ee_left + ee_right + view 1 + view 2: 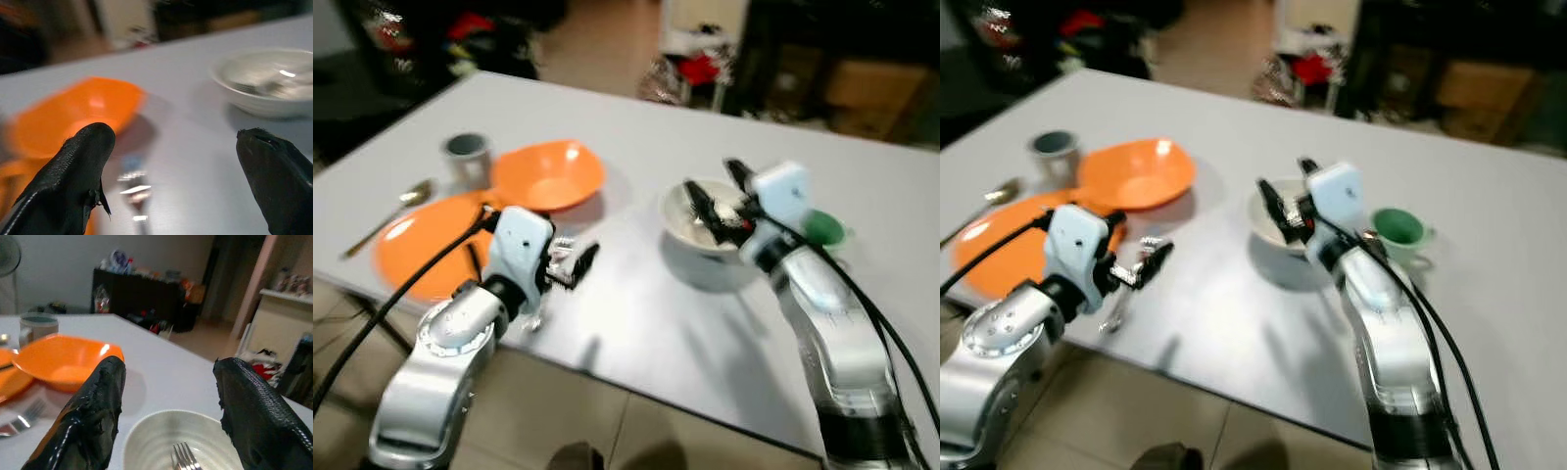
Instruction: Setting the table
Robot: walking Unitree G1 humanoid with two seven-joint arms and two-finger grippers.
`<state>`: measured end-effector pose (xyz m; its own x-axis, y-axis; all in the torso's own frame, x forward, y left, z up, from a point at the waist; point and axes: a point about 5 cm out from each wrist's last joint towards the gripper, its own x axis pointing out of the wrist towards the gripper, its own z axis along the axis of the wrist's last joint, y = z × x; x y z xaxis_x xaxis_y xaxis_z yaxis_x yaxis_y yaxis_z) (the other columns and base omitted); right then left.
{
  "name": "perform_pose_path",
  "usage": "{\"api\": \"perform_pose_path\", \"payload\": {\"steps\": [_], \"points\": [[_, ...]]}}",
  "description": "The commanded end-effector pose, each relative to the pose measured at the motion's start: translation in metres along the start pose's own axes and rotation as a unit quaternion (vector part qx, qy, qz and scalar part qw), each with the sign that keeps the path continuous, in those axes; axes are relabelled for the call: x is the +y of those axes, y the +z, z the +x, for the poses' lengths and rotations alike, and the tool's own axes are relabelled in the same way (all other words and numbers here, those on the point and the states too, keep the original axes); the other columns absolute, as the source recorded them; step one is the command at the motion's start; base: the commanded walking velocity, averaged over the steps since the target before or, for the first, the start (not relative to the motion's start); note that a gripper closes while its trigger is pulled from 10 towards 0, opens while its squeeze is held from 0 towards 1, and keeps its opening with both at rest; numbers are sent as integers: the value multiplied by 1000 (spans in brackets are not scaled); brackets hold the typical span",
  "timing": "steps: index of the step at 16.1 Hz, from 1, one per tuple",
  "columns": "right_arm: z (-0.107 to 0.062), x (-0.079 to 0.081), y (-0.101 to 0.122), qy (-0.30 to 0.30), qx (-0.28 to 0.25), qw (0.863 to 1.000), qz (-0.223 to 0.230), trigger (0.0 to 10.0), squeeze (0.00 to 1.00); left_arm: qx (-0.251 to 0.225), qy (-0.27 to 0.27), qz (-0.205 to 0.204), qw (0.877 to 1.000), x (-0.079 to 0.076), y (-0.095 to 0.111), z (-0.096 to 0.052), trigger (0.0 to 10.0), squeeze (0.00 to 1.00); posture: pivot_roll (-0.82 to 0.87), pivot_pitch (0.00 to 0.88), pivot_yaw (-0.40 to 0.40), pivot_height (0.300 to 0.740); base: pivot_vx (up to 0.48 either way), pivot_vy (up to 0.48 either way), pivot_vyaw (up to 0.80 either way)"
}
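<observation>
A white bowl (697,231) sits mid-table with a fork (183,455) lying inside it. My right gripper (713,200) hovers open just above the bowl, one finger on each side of the rim (146,431). My left gripper (574,262) is open and low over the table's near edge. A second fork (134,190) lies on the table between and below its fingers. To the left are an orange bowl (548,174), an orange plate (421,245), a grey cup (467,153) and a spoon (389,217). A green cup (1397,229) stands to the right of the white bowl.
The grey table (636,313) has bare surface between the two arms and toward the far side. Its near edge runs just under my left arm, with tiled floor (636,431) below. Dark furniture and clutter (705,59) stand beyond the far edge.
</observation>
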<state>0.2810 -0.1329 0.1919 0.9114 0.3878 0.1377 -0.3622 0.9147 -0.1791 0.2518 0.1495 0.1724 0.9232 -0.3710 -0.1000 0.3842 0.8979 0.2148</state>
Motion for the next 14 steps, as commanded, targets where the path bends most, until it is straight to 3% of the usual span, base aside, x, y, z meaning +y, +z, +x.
{"api": "perform_pose_path", "payload": {"steps": [1, 2, 3, 4, 7, 8, 9, 11, 12, 14], "points": [[-4, -2, 10, -23, -15, 1000, -1, 10000, 1000, -20, 33, 16, 999, 4, 4, -1, 10000, 0, 34, 0, 29, 740, 0, 0, 800], [-21, -5, 5, -54, -2, 998, -17, 10000, 1000, -65, 103, 3, 993, 14, 11, 1, 10000, 0, 28, 0, 32, 740, 0, 0, 800], [-27, -9, 2, -69, 8, 997, -14, 10000, 1000, -75, 125, -21, 989, 16, 14, 1, 10000, 98, 35, 0, 24, 740, 0, 0, 800], [-31, -12, 0, -80, 14, 997, -14, 10000, 1000, -84, 139, -22, 986, 19, 16, -1, 10000, 82, 38, 0, 19, 740, 0, 0, 800], [-39, -20, -10, -117, 44, 992, 4, 10000, 1000, -73, 155, -4, 985, 25, 9, -2, 10000, 75, 47, 0, 23, 740, 0, 0, 800], [-40, -20, -11, -118, 56, 991, 12, 10000, 1000, -57, 146, -22, 987, 24, 4, -3, 10000, 216, 54, 0, 15, 740, 0, 0, 800], [-40, -20, -11, -121, 58, 991, 21, 10000, 1000, -46, 145, -32, 988, 24, 0, -5, 10000, 224, 60, 0, 13, 740, 0, 0, 800], [-35, -14, -11, -126, 48, 990, 42, 10000, 1000, -38, 169, 3, 985, 30, -4, -7, 10000, 137, 61, 0, 19, 740, 0, 0, 800], [-34, -11, -13, -131, 51, 989, 46, 10000, 1000, -34, 158, 9, 987, 31, -4, -5, 10000, 35, 61, 0, 19, 740, 0, 0, 800], [-33, -7, -17, -135, 60, 988, 48, 10000, 1000, -26, 143, -2, 989, 32, -6, -3, 10000, 0, 59, 0, 21, 740, 0, 0, 800]]}}
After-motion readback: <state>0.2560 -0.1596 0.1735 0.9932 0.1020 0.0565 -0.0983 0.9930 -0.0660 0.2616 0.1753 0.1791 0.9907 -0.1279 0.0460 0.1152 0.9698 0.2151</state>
